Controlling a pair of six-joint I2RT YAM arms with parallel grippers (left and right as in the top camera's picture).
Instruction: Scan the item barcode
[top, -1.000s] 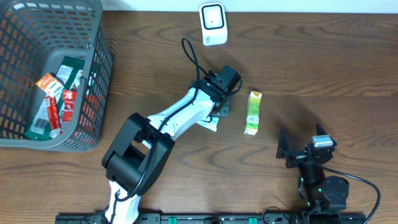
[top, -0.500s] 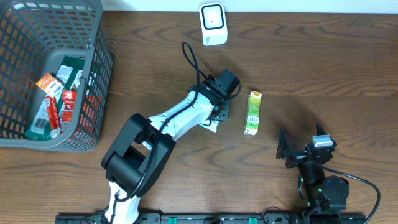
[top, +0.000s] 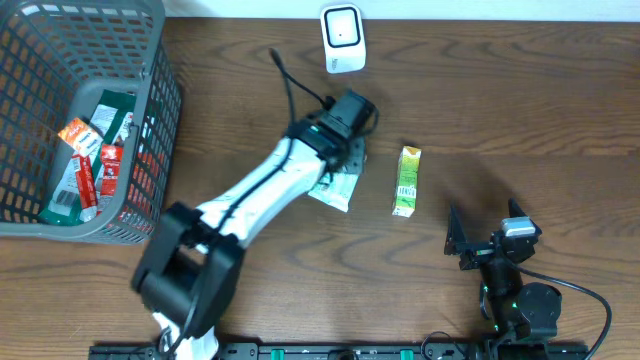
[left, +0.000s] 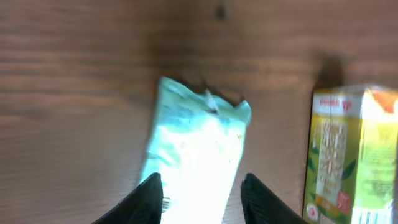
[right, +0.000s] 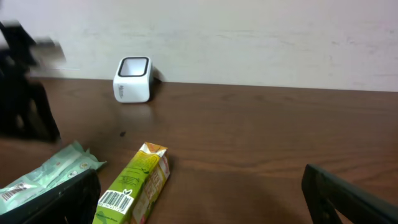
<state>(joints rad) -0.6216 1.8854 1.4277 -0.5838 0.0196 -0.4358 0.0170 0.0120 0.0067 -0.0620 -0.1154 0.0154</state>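
A pale green packet (top: 333, 190) (left: 196, 155) lies flat on the wood table. My left gripper (top: 350, 158) (left: 202, 202) hovers over its near end, jaws open, one finger on each side of the packet and not pinching it. A green and yellow carton (top: 406, 181) (left: 351, 155) (right: 134, 183) lies to the right of the packet, with a barcode (right: 117, 200) facing the right wrist camera. The white scanner (top: 342, 39) (right: 132, 79) stands at the table's far edge. My right gripper (top: 487, 228) (right: 199, 193) rests wide open near the front right, holding nothing.
A grey mesh basket (top: 165, 110) with several snack packs stands at the far left. A black cable (top: 285, 75) loops from the left arm toward the scanner. In the right wrist view, the left arm (right: 25, 93) is a dark blur behind the packet (right: 56, 165).
My left gripper has opened and drawn up and back toward the scanner, leaving the pale green packet on the table. The left arm swung left. The right arm has not moved.
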